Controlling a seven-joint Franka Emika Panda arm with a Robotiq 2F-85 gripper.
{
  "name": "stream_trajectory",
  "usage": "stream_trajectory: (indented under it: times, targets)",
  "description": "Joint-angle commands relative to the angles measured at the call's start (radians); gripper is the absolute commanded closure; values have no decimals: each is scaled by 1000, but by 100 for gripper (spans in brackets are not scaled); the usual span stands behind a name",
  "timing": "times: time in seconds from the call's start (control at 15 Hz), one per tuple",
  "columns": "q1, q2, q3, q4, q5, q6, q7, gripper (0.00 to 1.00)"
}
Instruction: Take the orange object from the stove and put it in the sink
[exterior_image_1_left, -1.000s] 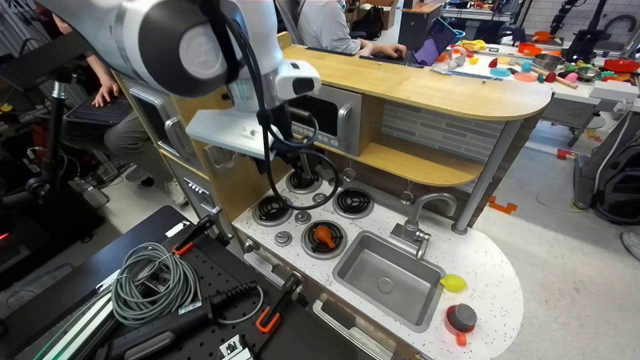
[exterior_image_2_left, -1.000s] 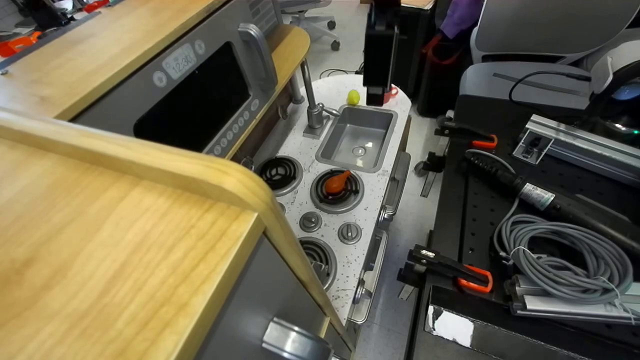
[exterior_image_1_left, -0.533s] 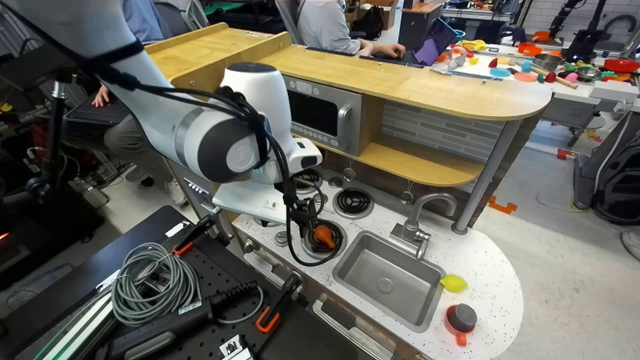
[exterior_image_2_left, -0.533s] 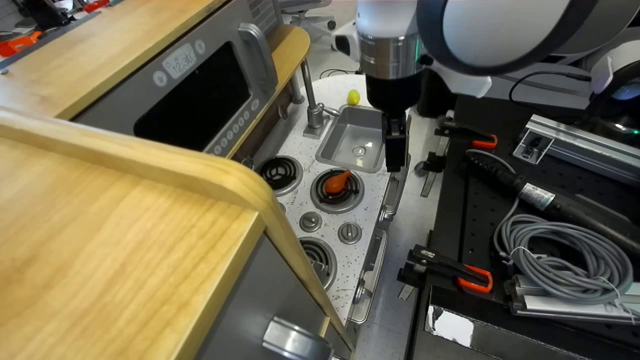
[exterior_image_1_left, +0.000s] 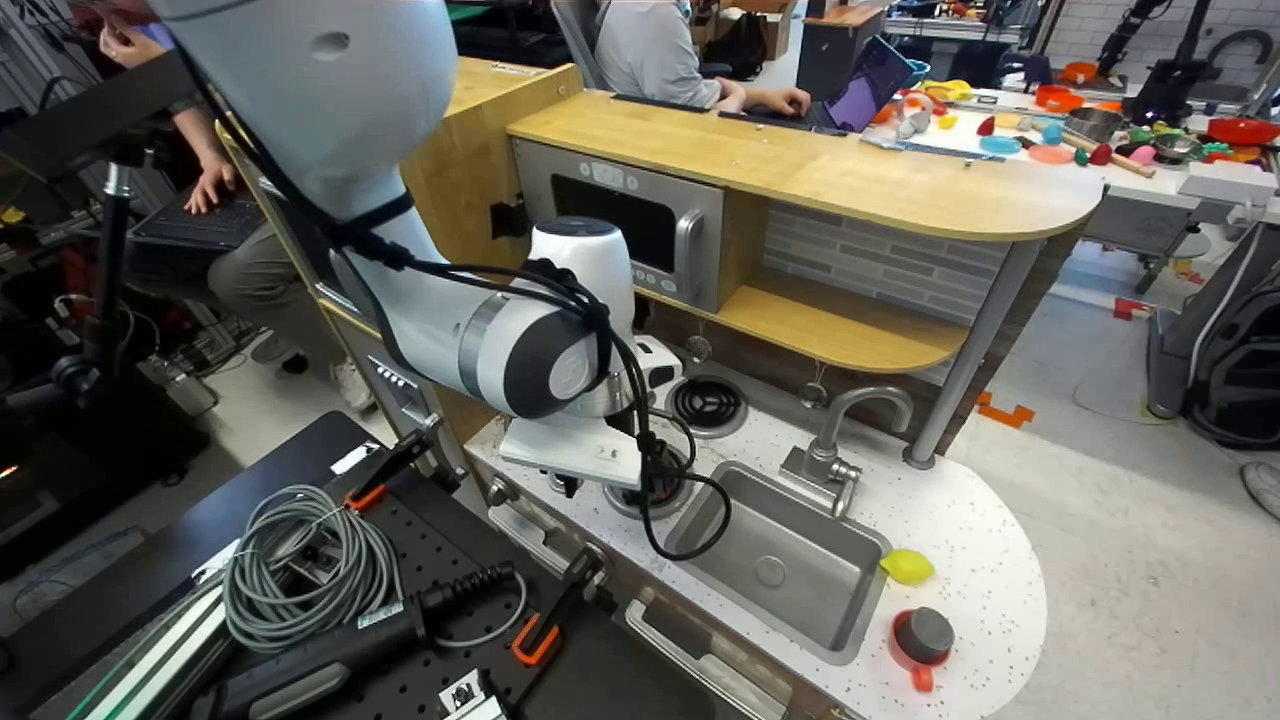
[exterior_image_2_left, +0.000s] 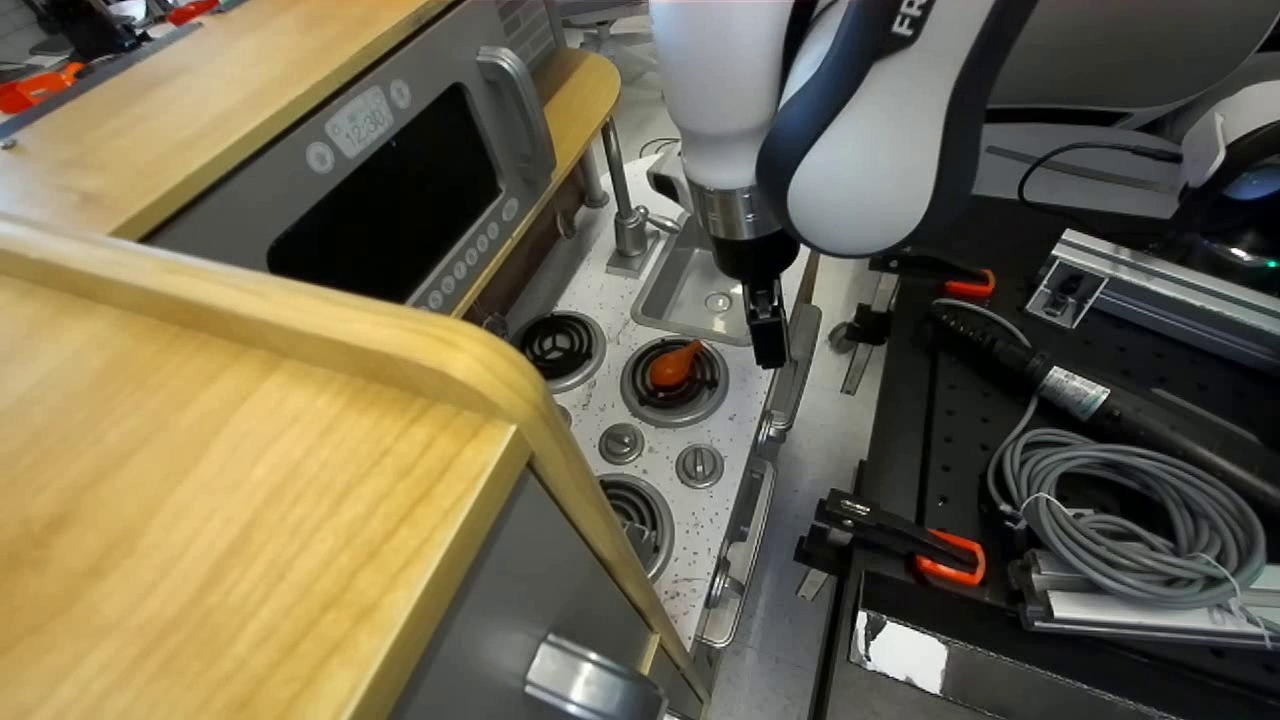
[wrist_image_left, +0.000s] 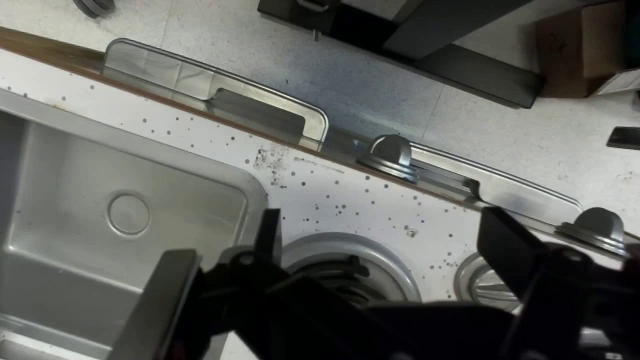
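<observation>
The orange object (exterior_image_2_left: 672, 368) is a small bulb with a thin neck, lying on a black burner of the white stove (exterior_image_2_left: 690, 520). In an exterior view the arm and cables hide nearly all of it on the stove (exterior_image_1_left: 488, 440). My gripper (exterior_image_2_left: 768, 358) is above the counter's front edge, beside the burner and apart from the orange object. In the wrist view its fingers (wrist_image_left: 381, 217) stand wide open with nothing between them, over the burner's front edge; the gripper body hides the orange object. The grey sink (exterior_image_1_left: 800, 600) is beside that burner; it also shows in the wrist view (wrist_image_left: 170, 200).
A faucet (exterior_image_1_left: 850, 430) stands behind the sink. A yellow lemon (exterior_image_1_left: 908, 567) and a red mug (exterior_image_1_left: 918, 650) are on its far side. A wooden shelf (exterior_image_1_left: 850, 320) and toy microwave (exterior_image_1_left: 620, 225) overhang the stove. A black table (exterior_image_1_left: 420, 530) with a cable coil stands in front.
The arm has come down from above and swung over the stove's front. In the last half second the gripper has moved lower and closer to the orange object, which has not moved.
</observation>
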Motion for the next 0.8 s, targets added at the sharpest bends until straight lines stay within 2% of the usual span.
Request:
stream_trajectory:
  times: [0.0,0.73]
  targets:
    - [-6,117,-14,106,-39,10,-4,0]
    - [24,247,-11,320,-110,-3,-46,0]
